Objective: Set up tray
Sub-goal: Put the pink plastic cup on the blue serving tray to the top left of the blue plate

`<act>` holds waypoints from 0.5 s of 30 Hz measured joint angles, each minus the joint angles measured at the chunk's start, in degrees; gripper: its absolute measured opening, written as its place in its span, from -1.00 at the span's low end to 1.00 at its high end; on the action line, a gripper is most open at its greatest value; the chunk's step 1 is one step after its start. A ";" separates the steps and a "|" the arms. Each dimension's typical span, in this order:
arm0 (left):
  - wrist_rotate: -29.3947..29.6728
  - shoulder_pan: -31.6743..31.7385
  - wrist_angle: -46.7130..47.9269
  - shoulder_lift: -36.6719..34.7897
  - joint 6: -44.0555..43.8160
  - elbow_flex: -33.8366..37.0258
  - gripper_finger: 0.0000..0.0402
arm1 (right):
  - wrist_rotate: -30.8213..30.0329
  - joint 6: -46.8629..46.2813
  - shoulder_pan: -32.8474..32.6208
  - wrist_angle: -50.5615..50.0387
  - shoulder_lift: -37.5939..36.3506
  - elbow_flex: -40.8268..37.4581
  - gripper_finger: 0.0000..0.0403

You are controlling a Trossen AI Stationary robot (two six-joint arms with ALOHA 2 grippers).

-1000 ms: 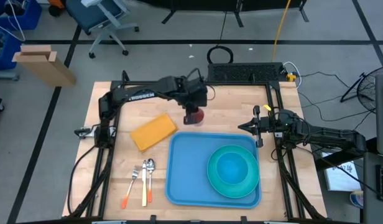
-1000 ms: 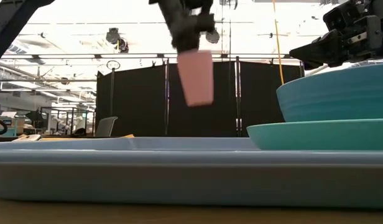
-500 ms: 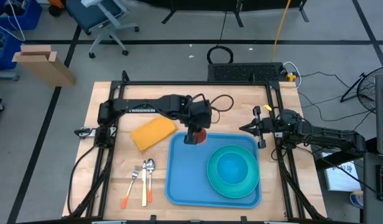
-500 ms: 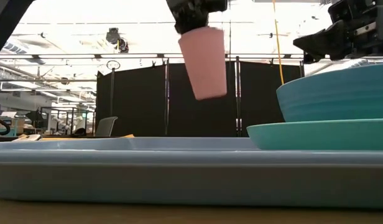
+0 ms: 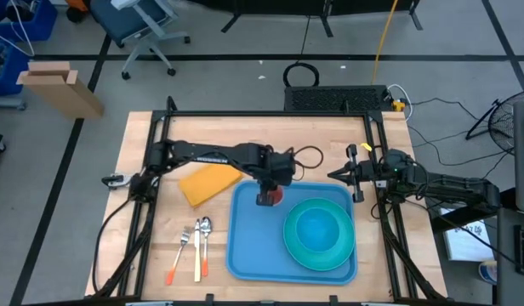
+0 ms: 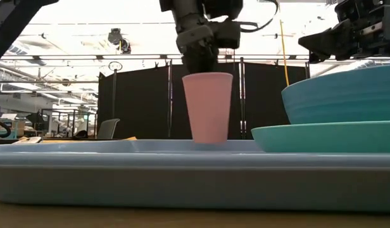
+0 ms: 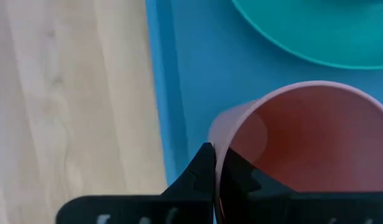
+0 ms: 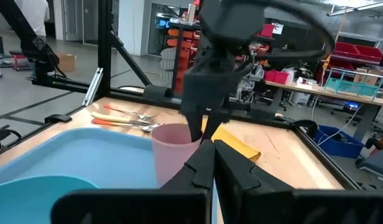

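The pink cup (image 5: 270, 196) (image 6: 208, 107) stands upright on its base in the far left part of the blue tray (image 5: 253, 246) (image 6: 182, 171). My left gripper (image 5: 267, 189) (image 7: 217, 158) is above it, shut on the cup's rim. A teal bowl (image 5: 317, 229) sits in a teal plate (image 6: 321, 136) on the tray's right half. My right gripper (image 5: 341, 175) (image 8: 211, 148) waits shut above the table's right side, beside the tray's far right corner. My left gripper holds the pink cup's rim (image 7: 219, 134) on its left side, one finger inside the cup and one outside. The fingers come from above, pointing down. The cup is upright, its base (image 6: 209, 140) on the tray floor.
A yellow cloth (image 5: 209, 180) lies on the wood left of the tray's far corner. A fork, spoon and orange-handled cutlery (image 5: 194, 248) lie left of the tray near the table's near edge. The black frame rails (image 5: 143, 229) run along both table sides.
My left gripper has carried the cup from beyond the tray's far edge toward the near edge, over the tray, and down. The cup hung tilted and clear of the tray; now it stands upright on the tray floor. The gripper stays shut on the rim.
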State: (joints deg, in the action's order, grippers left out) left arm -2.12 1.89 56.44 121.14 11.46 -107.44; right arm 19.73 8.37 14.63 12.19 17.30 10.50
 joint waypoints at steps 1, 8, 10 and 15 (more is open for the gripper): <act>-0.14 -0.04 0.67 0.77 0.08 -0.85 -0.99 | 0.01 -0.07 0.00 0.01 0.00 0.00 -1.00; -0.47 -0.15 4.62 5.33 0.44 -6.99 -0.99 | 0.04 -0.05 0.00 -0.44 0.00 0.00 -1.00; -0.87 -0.25 4.67 5.73 1.02 -7.45 -0.99 | 0.04 -0.01 0.00 -0.44 0.00 0.00 -1.00; -2.76 -0.37 3.43 5.66 1.56 -7.54 -0.99 | 0.04 -1.42 0.00 -0.45 -0.11 0.00 -1.00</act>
State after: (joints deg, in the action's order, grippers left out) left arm -4.89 1.52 59.87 126.80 13.02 -114.98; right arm 19.77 6.95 14.63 11.74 17.19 10.50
